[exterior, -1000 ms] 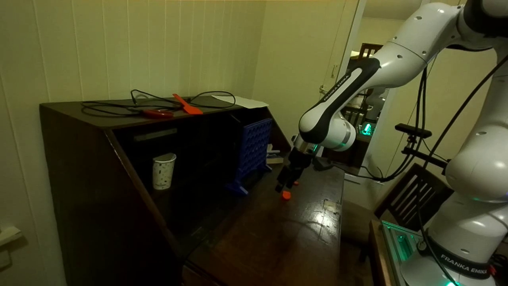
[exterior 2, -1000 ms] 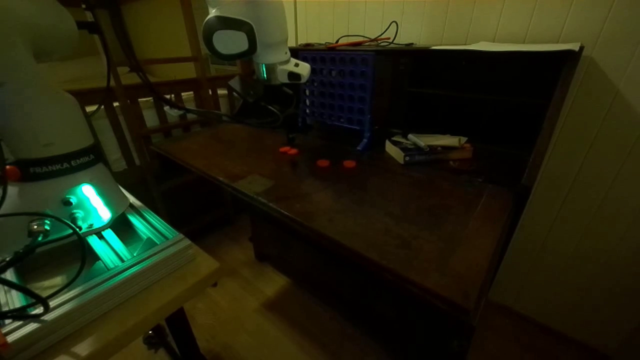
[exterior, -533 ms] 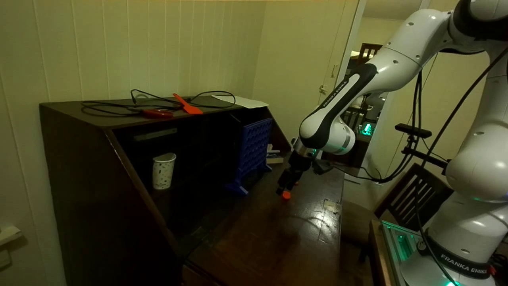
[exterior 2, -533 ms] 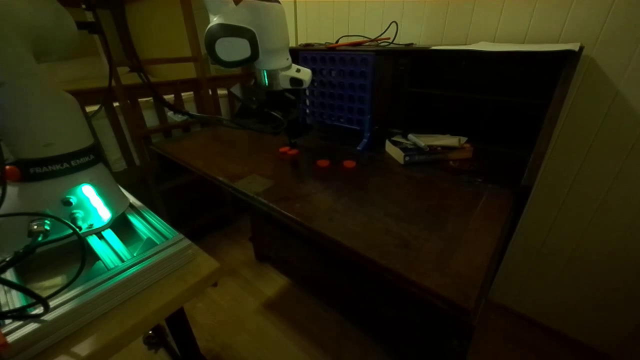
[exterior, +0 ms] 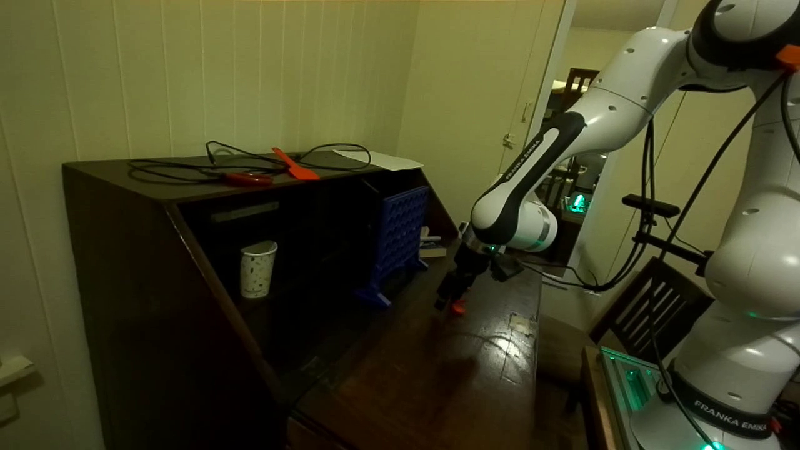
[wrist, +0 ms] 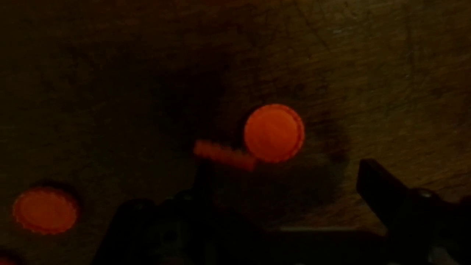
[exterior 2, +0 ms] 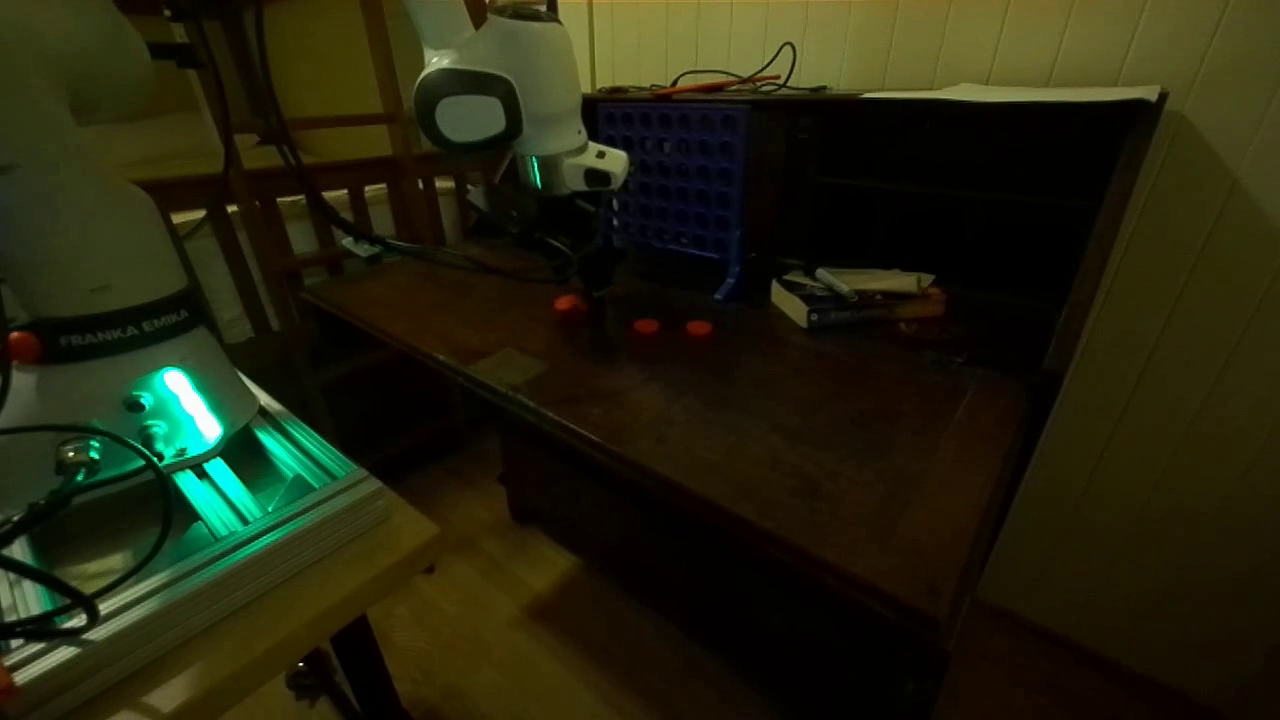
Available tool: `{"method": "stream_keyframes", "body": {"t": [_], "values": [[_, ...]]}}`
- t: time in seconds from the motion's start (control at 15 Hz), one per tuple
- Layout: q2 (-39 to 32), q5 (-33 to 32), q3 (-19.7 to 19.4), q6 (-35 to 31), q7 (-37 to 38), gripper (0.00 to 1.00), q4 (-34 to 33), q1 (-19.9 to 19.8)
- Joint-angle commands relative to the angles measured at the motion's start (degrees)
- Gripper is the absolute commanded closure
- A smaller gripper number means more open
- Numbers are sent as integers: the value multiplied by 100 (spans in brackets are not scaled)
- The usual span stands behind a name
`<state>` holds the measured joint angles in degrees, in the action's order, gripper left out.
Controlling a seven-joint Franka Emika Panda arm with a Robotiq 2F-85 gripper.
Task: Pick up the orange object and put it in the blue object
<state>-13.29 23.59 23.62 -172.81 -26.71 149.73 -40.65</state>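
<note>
One flat orange disc (wrist: 274, 133): lies on the table (exterior: 406, 375), in line with the gap of your end effector (wrist: 285, 165); likely your pick.
Fingers (wrist: 379, 184) of the end effector: spread apart, pinching nothing.
Edge-on orange disc (wrist: 225, 155): just beside the flat one, near one fingertip; whether that tip touches it, you cannot tell.
Your grasp: centre the flat disc, keep the edge-on one out of the closing path, then go low enough to catch that thin rim.
Blue rack (exterior 2: 675, 180): upright, apart from both discs.
</note>
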Motion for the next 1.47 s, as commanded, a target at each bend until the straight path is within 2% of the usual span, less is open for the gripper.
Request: {"method": "stream_keyframes", "body": {"t": [0.0,0.27,0.53,0.67,1.4], "values": [[-32,-180,-244,-204,214,0,-2,225],[60,-135,-463,-284,234,0,27,381],[286,-117,-608,-63,184,0,113,448],[318,-281,-788,-66,272,0,163,614],[458,-1573,-2174,62,872,0,334,2017]]}}
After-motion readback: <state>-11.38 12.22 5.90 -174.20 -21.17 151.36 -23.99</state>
